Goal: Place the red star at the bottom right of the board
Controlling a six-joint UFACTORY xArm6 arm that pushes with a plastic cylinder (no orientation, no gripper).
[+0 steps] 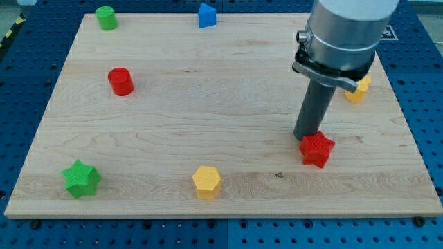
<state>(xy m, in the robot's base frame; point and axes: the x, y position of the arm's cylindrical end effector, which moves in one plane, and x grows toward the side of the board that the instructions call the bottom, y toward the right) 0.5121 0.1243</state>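
Note:
The red star (317,149) lies on the wooden board (221,173), right of centre and toward the view's bottom. My tip (305,138) stands right against the star's upper left side, touching or almost touching it. The dark rod rises from there to the grey arm body (345,31) at the view's top right.
A yellow block (357,90) sits partly hidden behind the arm at the right. A yellow hexagon (206,182) and a green star (81,178) lie near the bottom edge. A red cylinder (120,81), a green cylinder (106,18) and a blue block (206,15) lie at left and top.

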